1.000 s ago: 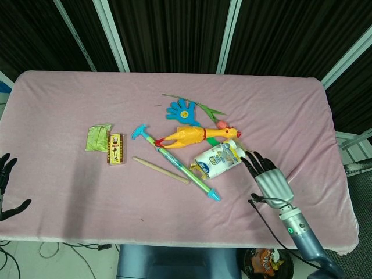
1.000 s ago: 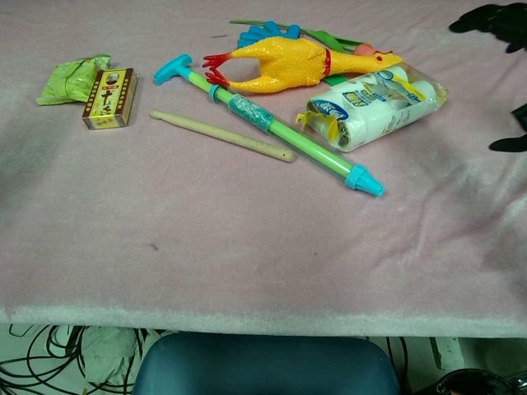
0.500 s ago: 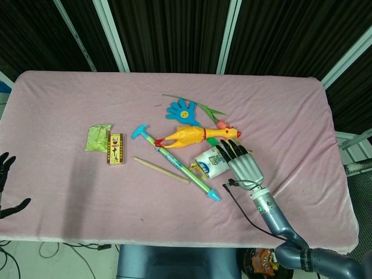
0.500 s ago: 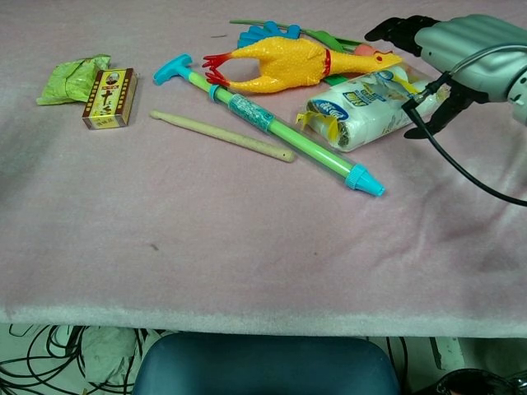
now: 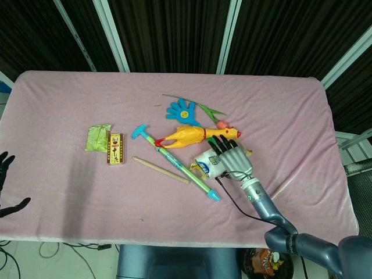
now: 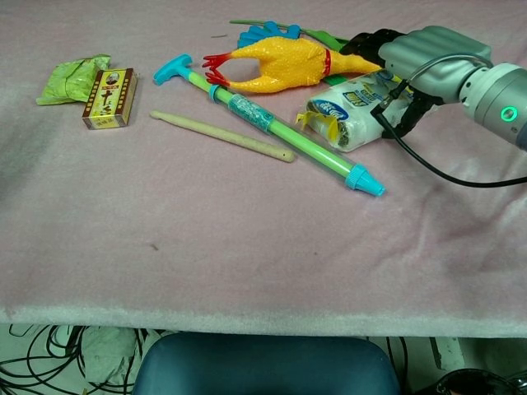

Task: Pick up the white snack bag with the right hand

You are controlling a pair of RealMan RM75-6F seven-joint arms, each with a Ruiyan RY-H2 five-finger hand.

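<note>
The white snack bag [image 5: 207, 164] [image 6: 349, 112] lies on the pink cloth just below the rubber chicken [image 5: 186, 135] [image 6: 280, 62]. My right hand [image 5: 232, 160] [image 6: 422, 53] lies over the bag's right end, its dark fingers reaching across the top towards the chicken and its thumb on the near side. The fingers look spread, not closed around the bag, which lies flat on the table. My left hand [image 5: 6, 185] hangs off the table's front left edge with fingers apart and nothing in it.
A green and blue tube toy [image 5: 181, 167] [image 6: 282, 124] lies against the bag's left end, a wooden stick [image 5: 161, 170] [image 6: 222, 136] beside it. A blue hand toy [image 5: 183, 111] lies beyond the chicken. A small box [image 5: 116, 148] [image 6: 109, 97] and green packet [image 5: 97, 136] sit at left.
My right hand has moved left from the table's right side onto the right end of the snack bag. The bag and the left hand have not moved.
</note>
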